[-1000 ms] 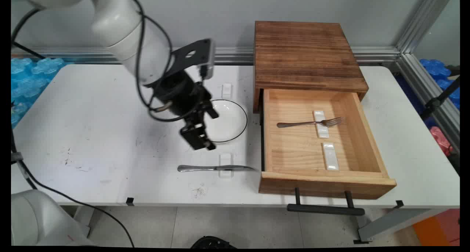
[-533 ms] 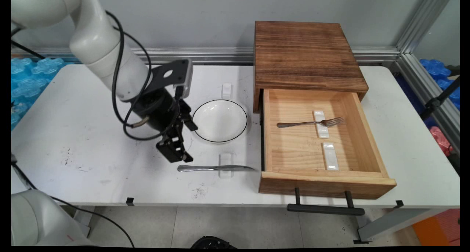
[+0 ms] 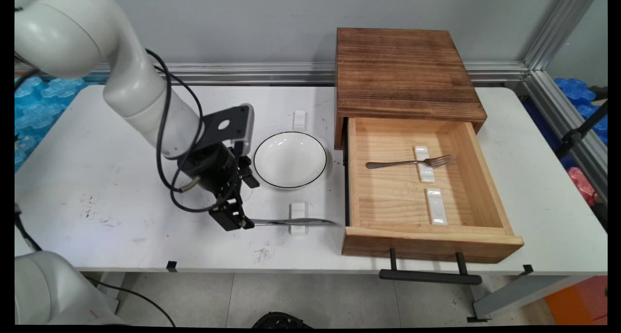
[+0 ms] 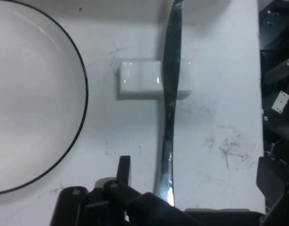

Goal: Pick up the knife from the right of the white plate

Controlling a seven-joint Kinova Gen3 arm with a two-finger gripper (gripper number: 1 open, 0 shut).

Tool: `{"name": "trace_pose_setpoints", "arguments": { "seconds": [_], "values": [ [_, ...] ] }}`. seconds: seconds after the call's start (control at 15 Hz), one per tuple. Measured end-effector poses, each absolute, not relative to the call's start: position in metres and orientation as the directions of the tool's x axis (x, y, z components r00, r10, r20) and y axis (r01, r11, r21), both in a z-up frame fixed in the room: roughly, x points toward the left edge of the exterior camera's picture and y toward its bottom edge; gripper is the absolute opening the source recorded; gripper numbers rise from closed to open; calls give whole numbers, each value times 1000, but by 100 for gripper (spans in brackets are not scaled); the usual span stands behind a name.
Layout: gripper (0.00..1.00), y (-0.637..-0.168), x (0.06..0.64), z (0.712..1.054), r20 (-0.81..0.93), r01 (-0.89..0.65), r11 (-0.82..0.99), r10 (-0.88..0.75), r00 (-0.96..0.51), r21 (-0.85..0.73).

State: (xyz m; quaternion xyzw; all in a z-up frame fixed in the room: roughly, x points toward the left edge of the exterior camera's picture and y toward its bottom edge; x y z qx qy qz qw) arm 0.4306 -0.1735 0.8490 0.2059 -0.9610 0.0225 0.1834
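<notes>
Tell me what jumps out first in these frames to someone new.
The gripper sits low over the handle end of a table knife, which lies across a small white rest near the table's front edge. Just behind it is a white black-rimmed plate. To the right, a wooden box's open drawer holds a fork propped on another rest.

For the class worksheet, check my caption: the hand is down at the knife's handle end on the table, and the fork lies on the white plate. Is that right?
One detail is wrong. The hand is at the handle end of the knife, but the fork lies in the open drawer, across a small white rest. The white plate holds nothing, as the main view shows.
</notes>
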Motion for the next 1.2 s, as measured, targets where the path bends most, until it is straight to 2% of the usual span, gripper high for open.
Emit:
{"name": "trace_pose_setpoints", "arguments": {
  "seconds": [0.47, 1.2],
  "values": [
    [100, -177, 424, 817, 363, -444, 896, -419, -832, 18],
    [100, -177, 407, 793, 379, -462, 887, -426, -821, -4]
  ]
}}
